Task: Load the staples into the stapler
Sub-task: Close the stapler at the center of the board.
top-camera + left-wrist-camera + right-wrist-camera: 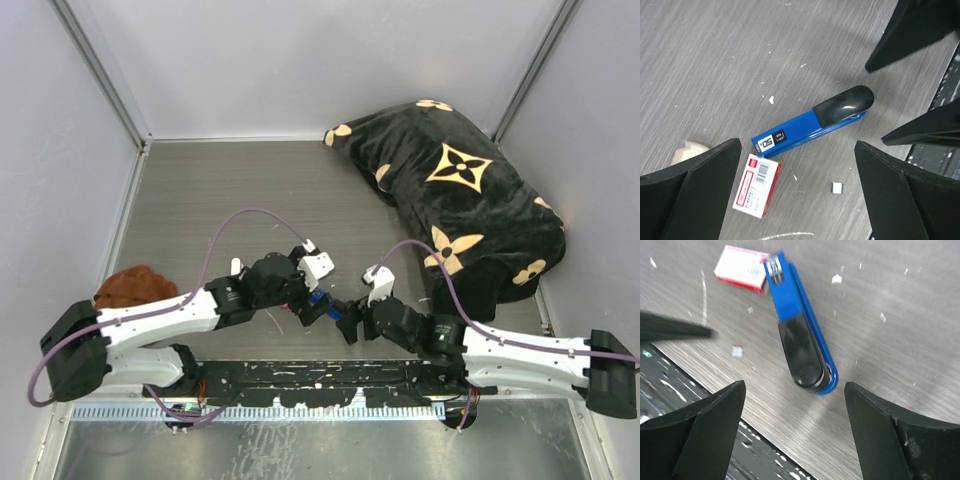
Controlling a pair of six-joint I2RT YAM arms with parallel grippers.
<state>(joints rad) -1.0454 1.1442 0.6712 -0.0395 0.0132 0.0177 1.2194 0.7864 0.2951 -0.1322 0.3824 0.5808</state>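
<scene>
Between the wide-spread fingers (700, 185) of the left gripper (797, 145) the stapler (810, 125) lies closed and free on the grey wood-grain table (715, 60), and neither finger touches it. The right gripper (795, 385) hangs over the stapler's black rounded end with its jaws also spread and holding nothing. Just beside the stapler's labelled blue end lies a red-and-white cardboard box (756, 185). A small white piece (837, 187) sits apart, nearer the table's front edge.

A robotics lab test cell was indicated: a grey bench (240, 190) was enclosed by plain walls (300, 60), with two robot arms (160, 320) bolted at its edge.
</scene>
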